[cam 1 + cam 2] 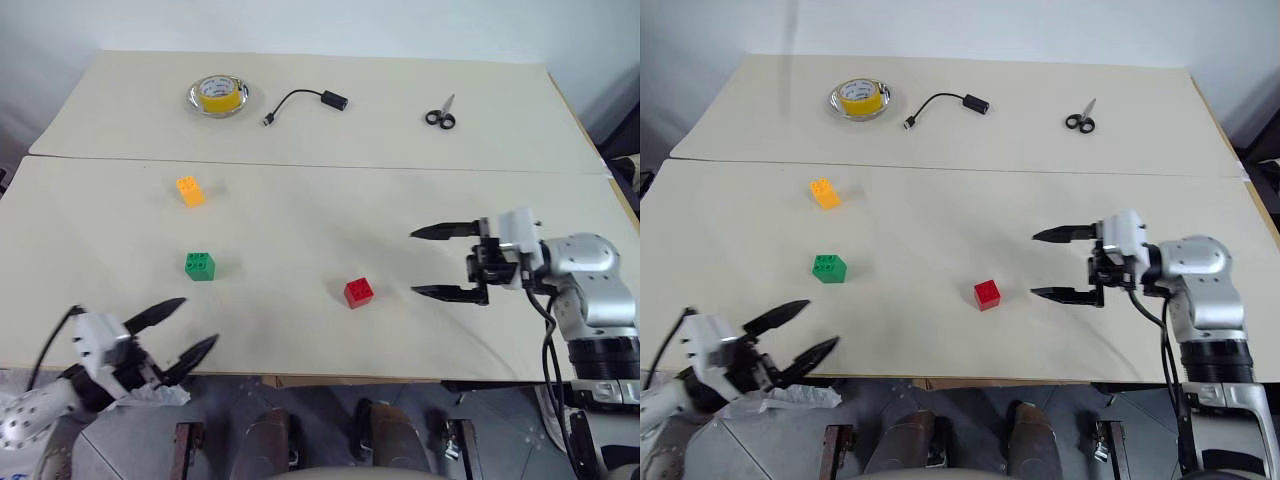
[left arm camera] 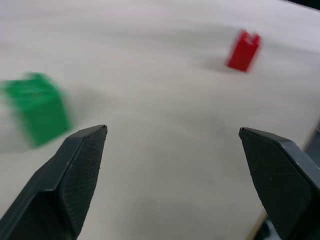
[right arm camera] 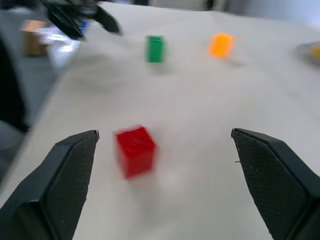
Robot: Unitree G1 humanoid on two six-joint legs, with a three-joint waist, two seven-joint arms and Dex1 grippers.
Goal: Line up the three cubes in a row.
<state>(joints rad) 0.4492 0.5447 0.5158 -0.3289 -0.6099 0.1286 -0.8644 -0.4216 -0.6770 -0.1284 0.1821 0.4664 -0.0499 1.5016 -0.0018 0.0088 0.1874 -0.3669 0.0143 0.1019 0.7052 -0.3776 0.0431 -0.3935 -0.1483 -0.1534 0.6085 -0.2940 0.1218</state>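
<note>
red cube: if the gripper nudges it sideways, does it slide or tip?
Probably slides: the red cube looks squat, about as wide as tall, resting flat on the smooth table. It looks like rigid plastic, so likely light and unlikely to deform. Flat faces mean it shouldn't roll; an off-centre push may spin it.

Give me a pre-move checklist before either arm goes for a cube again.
1. Right gripper open, holding nothing: ok.
2. Left gripper open, holding nothing: ok.
3. Small red studded plastic cube resting free on the table: ok.
4. Red cube, green studded plastic cube and orange-yellow studded plastic cube in one row: not ok, red sits off to the right of the other two.
5. Yellow tape roll, black cable and scissors far from the cubes: ok.
</note>
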